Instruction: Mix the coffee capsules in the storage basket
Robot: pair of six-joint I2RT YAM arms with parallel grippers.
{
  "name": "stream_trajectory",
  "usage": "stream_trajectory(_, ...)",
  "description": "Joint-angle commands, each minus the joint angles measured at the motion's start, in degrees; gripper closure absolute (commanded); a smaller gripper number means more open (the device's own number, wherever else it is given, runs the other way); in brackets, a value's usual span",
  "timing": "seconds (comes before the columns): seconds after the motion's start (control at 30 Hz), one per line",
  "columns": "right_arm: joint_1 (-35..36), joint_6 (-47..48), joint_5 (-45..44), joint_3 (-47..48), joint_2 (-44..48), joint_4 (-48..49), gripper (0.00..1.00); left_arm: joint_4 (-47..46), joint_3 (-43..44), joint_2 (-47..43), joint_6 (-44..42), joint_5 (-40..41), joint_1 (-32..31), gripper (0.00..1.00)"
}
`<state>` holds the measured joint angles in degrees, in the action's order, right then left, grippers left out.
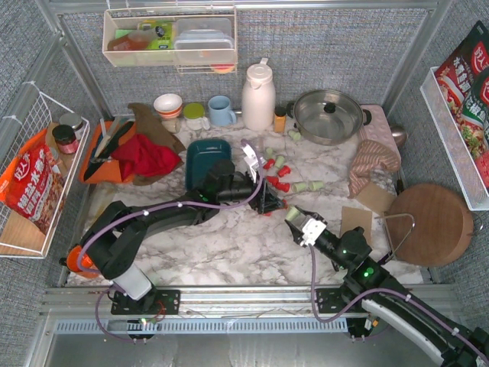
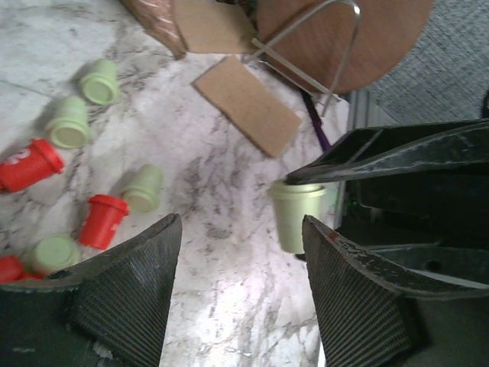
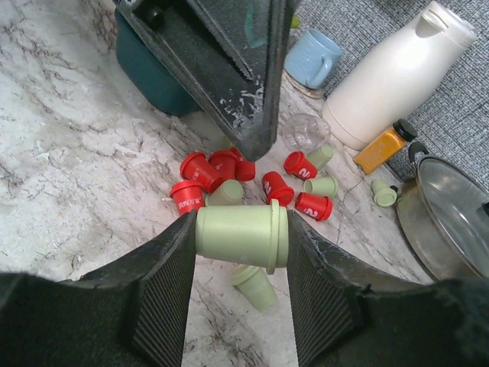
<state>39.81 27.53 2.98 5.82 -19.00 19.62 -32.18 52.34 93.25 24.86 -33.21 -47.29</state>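
Red and mint green coffee capsules lie scattered on the marble table, right of the dark teal storage basket, which looks empty where it shows. My right gripper is shut on a mint green capsule, held sideways above the table near the pile. My left gripper is open and empty, close beside the right gripper. In the left wrist view the left gripper is over bare marble, and the held capsule shows just beyond its right finger. The basket's corner shows behind the left gripper.
An orange tray with a red cloth sits at the left. A white jug, a blue mug and a steel pot stand at the back. A cardboard piece and a round wooden board lie at the right.
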Motion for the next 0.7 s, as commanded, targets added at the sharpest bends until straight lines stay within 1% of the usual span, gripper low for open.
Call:
stream_trajectory(0.0, 0.16, 2.16, 1.24, 0.23, -1.38, 2.22, 0.64, -3.23, 1.21, 1.13, 1.21, -4.77, -1.44, 0.29)
stream_trajectory(0.23, 0.35, 3.02, 2.06, 1.43, -3.76, 4.03, 0.64, -3.27, 2.06, 3.73, 1.32, -5.73, -3.59, 0.33)
stream_trajectory(0.4, 0.73, 3.31, 2.43, 1.68, -4.46, 5.16, 0.64, -3.17, 3.27, 5.57, 1.45, -5.98, -4.21, 0.37)
stream_trajectory(0.57, 0.91, 3.32, 2.66, 1.98, -5.19, 5.07, 0.64, -4.15, 4.23, 6.94, 2.75, -6.94, -4.61, 0.48)
stream_trajectory(0.63, 1.00, 2.92, 1.89, 2.01, -5.44, 5.10, 0.60, -4.40, 4.37, 7.24, 3.12, -7.14, -4.68, 0.53)
stream_trajectory(0.67, 0.97, 2.51, 1.16, 2.08, -5.47, 5.08, 0.56, -3.97, 4.31, 6.98, 3.05, -6.10, -4.58, 0.56)
